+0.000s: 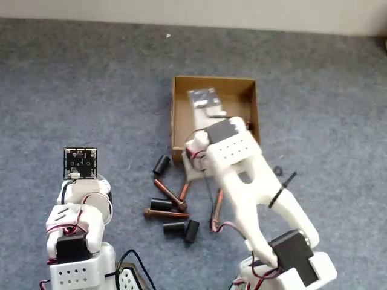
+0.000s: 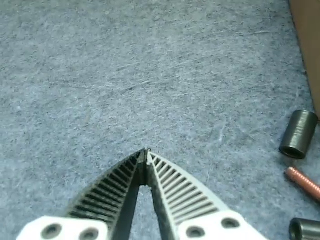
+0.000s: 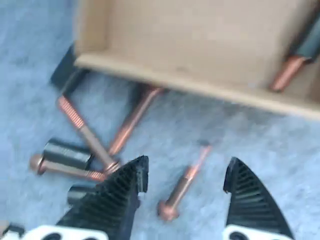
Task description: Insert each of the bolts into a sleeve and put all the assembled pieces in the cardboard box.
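I'm hovering the right gripper (image 3: 187, 165), spread wide and empty, over a loose copper bolt (image 3: 184, 182) just outside the brown cardboard box (image 1: 175, 121). The left gripper (image 2: 146, 152) is sitting closed on nothing, well away from that box. One black-sleeved copper bolt (image 3: 290, 70) is lying inside it.

My right arm (image 1: 242, 175) stretches from the near right, its wrist over the near wall of the cardboard box (image 1: 176, 115). Just near and left of the box, copper bolts (image 1: 169, 192) and black sleeves (image 1: 161, 164) lie scattered on the grey surface (image 1: 91, 78). My left arm (image 1: 78, 211) sits folded at near left.
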Available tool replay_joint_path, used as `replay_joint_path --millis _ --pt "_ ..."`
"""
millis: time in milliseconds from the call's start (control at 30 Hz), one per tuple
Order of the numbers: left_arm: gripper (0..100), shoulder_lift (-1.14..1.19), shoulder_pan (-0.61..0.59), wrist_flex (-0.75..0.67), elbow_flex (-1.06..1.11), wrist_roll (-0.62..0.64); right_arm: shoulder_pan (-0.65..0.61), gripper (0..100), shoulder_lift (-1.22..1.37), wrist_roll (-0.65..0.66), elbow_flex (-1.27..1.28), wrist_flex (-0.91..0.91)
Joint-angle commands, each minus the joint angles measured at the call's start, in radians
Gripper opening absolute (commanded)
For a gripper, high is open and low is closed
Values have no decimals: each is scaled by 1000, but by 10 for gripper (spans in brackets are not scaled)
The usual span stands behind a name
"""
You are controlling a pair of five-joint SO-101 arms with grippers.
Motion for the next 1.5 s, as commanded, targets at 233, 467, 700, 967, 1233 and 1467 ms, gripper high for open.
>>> replay_joint_path --millis 233,467,700,967,1233,1467 --pt "7 -7 -188 -86 -5 -15 -231 231 -7 34 -54 -42" --pt "7 -7 -186 -84 -5 -15 -260 231 -5 -193 -47 -251" --pt "7 -7 -186 -83 -5 -15 -315 231 45 -353 -53 -321" --pt "7 -7 -186 -83 -5 -17 -311 231 302 -433 -203 -325" --pt "7 -7 -186 -91 16 -18 -232 184 484 -473 -314 -323" --pt "7 -7 -186 -91 19 -18 -217 15 572 -466 -371 -257"
